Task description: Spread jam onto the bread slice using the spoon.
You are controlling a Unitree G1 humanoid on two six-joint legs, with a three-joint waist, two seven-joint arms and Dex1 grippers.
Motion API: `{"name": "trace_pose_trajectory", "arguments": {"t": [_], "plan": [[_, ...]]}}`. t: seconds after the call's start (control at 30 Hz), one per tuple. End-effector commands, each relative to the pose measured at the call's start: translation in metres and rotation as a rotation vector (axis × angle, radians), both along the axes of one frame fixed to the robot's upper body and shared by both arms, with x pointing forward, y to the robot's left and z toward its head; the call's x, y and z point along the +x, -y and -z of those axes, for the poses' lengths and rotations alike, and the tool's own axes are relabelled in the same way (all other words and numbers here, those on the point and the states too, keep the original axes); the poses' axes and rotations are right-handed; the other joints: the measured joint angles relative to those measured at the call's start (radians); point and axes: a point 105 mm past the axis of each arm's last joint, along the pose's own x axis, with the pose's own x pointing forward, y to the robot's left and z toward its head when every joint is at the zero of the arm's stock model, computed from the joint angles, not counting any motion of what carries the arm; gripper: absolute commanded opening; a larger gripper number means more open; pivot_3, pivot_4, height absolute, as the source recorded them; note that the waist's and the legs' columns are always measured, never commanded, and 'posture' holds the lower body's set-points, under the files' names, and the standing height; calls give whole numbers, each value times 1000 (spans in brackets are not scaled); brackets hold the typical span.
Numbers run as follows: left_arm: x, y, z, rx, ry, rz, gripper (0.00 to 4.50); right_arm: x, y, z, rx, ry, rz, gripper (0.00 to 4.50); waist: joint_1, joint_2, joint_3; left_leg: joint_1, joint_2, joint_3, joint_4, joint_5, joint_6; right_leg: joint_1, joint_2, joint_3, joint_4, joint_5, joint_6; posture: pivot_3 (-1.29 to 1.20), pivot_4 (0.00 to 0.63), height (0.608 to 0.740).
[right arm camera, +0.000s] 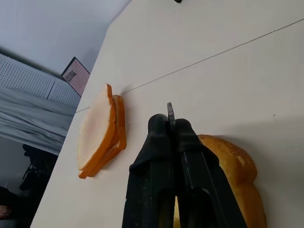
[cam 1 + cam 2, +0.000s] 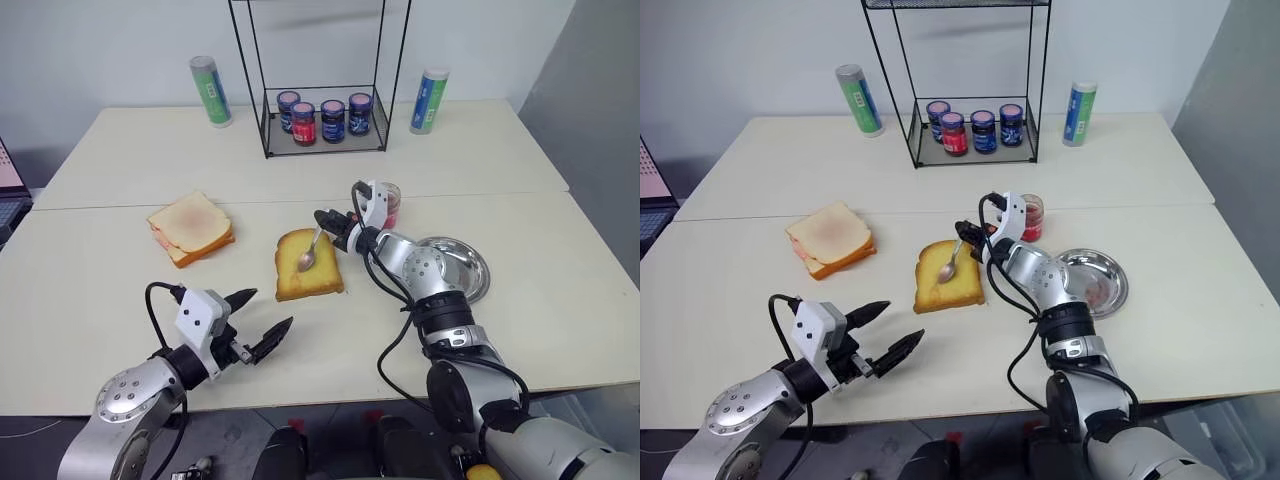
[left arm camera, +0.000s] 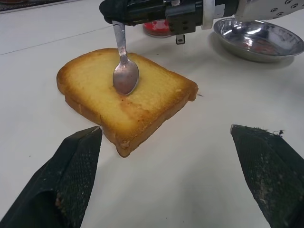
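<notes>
The golden bread slice [image 2: 308,264] lies flat in the middle of the table. My right gripper [image 2: 331,223] is shut on the handle of the silver spoon [image 2: 309,255], whose bowl rests on the slice's top face, reddish with jam. The spoon [image 3: 124,72] and bread slice [image 3: 124,98] also show in the left wrist view, between my open left fingers [image 3: 71,171]. The jam jar [image 2: 387,205] with a red label stands just behind the right wrist. My left gripper [image 2: 258,322] hangs open near the table's front edge, left of and apart from the bread.
A round steel dish [image 2: 462,268] sits right of the bread. A paler stacked slice pair [image 2: 191,228] lies at the left. A black wire rack [image 2: 325,120] holds several dark-lidded jars at the back, flanked by two tall tubes [image 2: 211,91] [image 2: 429,101].
</notes>
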Motion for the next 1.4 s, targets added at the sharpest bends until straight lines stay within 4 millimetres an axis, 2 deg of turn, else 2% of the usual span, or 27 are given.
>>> {"name": "trace_pose_trajectory", "arguments": {"t": [0.03, 0.5, 0.73, 0.87, 1.0, 1.1, 1.17, 1.27, 1.4], "plan": [[2, -1, -6, 11, 30, 15, 4500, -4, 6, -13, -13, 60, -18, 71, 0, 0, 0, 0, 0, 0, 0, 0, 0, 0, 0, 0, 0, 0, 0, 0, 150, 740], [4, -2, -8, 15, 33, 22, 4500, -10, 26, -21, -67, 104, -26, 71, 0, 0, 0, 0, 0, 0, 0, 0, 0, 0, 0, 0, 0, 0, 0, 0, 150, 740], [5, 1, -14, 13, 48, 38, 4500, -18, 16, -56, 65, 121, -61, 71, 0, 0, 0, 0, 0, 0, 0, 0, 0, 0, 0, 0, 0, 0, 0, 0, 150, 740], [13, 10, -36, 11, 103, 100, 4500, -42, 24, -77, 79, 194, -159, 71, 6, 0, 0, 0, 0, -1, 0, 0, 0, 0, 0, 0, 0, 0, 0, 0, 150, 740], [20, 22, -61, 24, 121, 234, 4500, -60, 54, -92, 34, 275, -123, 71, 19, 0, 0, -2, 0, -2, 1, 0, 0, 0, -1, -2, 0, 0, 0, 0, 150, 740], [22, 35, -71, 29, 116, 334, 4500, -64, 80, -102, 1, 321, -11, 71, 21, 0, 0, -2, -1, -1, 1, 0, 0, 0, -1, -1, -1, 0, 0, 0, 150, 740], [22, 51, -75, 22, 110, 414, 4500, -70, 99, -108, -15, 350, 66, 71, 22, 0, 0, -1, -1, 0, 1, 0, 0, 0, -1, -1, -1, 0, 0, 0, 150, 740], [21, 79, -76, 45, 109, 558, 4500, -79, 137, -102, -78, 365, 254, 71, 27, 0, 0, -2, -2, -1, 1, 0, 0, 0, 0, -2, -1, 0, 0, 0, 150, 740], [37, 87, -67, 87, 115, 586, 4500, -78, 189, -85, -58, 318, 526, 71, 23, 0, 0, -1, -3, 1, 0, 0, 0, 0, 0, 0, -1, 0, 0, 0, 150, 740]]}}
